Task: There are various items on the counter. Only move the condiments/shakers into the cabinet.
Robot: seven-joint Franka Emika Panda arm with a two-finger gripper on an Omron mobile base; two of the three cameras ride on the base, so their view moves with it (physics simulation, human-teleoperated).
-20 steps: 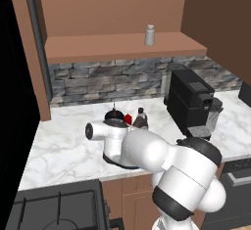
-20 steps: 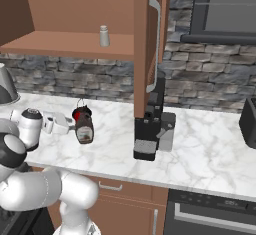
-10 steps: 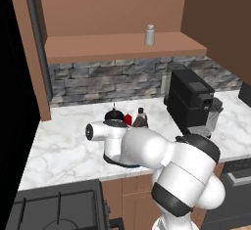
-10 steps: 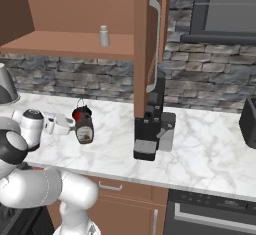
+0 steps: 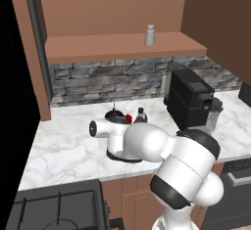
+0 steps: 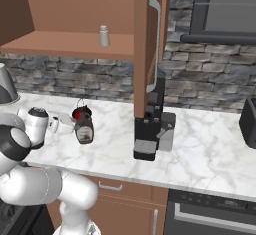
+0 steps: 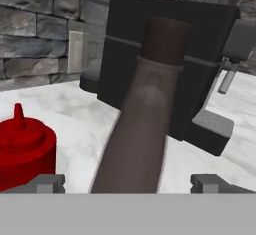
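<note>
In the hand view, the dark brown bottle (image 7: 145, 129) stands upright right in front of my gripper (image 7: 130, 181). The gripper is open, with one fingertip on each side of the bottle and a gap to both. The red squeeze bottle (image 7: 25, 149) stands just left of it. On the marble counter (image 5: 63, 146), the brown bottle (image 5: 141, 115), the red bottle (image 5: 128, 118) and the round black object (image 5: 114, 115) huddle together behind my arm. The pale shaker (image 5: 149, 34) stands on the cabinet shelf (image 5: 122, 45). From the right, the brown bottle (image 6: 84, 128) is just beyond my hand.
A black coffee machine (image 5: 188, 99) stands right of the bottles, well apart from the brown one. The open cabinet door (image 6: 150, 44) hangs above it. A black stove top (image 5: 54, 209) lies at the front left, and a dark toaster (image 6: 248, 121) sits at the far right.
My hand has crept slightly closer to the brown bottle. The bottles, the black object and the shaker have stayed put.
</note>
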